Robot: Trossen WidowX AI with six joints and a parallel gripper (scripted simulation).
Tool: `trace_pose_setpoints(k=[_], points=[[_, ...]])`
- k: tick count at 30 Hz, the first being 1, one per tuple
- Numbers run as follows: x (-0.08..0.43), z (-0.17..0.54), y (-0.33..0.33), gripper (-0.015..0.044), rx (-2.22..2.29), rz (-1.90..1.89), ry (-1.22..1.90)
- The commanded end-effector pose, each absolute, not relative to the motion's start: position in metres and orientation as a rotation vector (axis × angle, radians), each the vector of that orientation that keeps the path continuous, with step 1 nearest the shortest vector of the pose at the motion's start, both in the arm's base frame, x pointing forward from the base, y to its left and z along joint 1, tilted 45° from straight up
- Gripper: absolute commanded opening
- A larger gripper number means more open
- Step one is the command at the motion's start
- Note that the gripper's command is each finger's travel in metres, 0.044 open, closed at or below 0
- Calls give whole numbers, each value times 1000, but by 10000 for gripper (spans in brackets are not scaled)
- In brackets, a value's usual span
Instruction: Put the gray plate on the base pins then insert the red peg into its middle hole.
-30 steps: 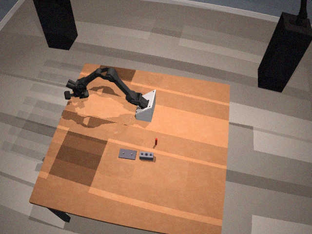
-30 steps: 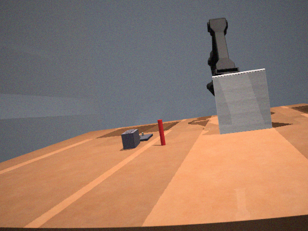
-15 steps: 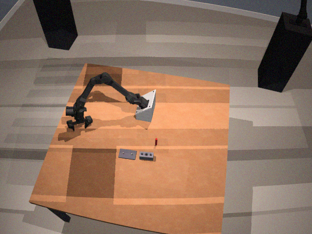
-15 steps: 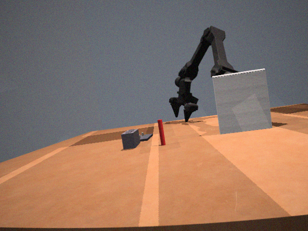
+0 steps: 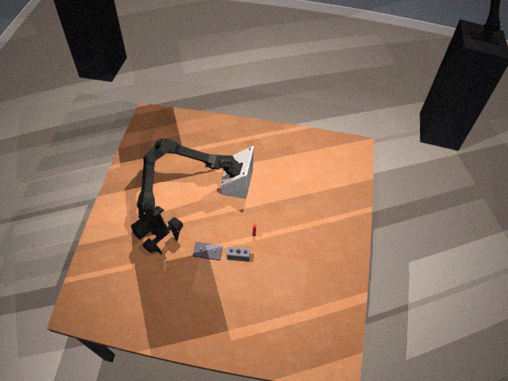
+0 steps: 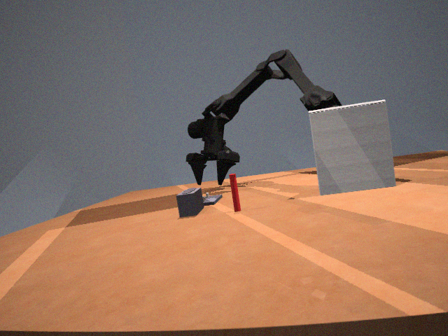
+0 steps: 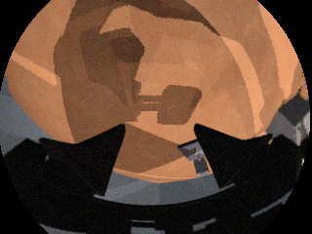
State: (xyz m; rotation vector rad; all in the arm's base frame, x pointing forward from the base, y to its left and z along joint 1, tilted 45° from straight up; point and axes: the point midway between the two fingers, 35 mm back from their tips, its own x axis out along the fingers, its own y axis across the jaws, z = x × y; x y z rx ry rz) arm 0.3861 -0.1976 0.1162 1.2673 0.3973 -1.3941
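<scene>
The claw [image 5: 169, 246] [image 6: 210, 185] [image 7: 160, 127] hangs spread and unladen; the thick gray plate [image 5: 238, 255] [image 6: 189, 203], beside the pinned base [image 5: 207, 251] [image 6: 213, 199] [image 7: 191, 150], looks stiff, fairly heavy, best gripped across its narrow sides; the slim red peg [image 5: 254, 230] [image 6: 235, 192], upright nearby, may slip or tip.

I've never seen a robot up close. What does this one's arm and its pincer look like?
The arm is dark, nearly black, made of angular, chunky segments linked by bulky joints. Its pincer is black too, with two wedge-shaped fingers narrowing to points. I can't make out any lettering or loose cables.
</scene>
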Motion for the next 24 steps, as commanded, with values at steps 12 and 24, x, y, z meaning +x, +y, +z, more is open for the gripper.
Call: trace_pose_setpoints(k=[12,24], points=[[379,-11,18,440,785,-1442,707],[349,-52,77,440,535,-1383,683]])
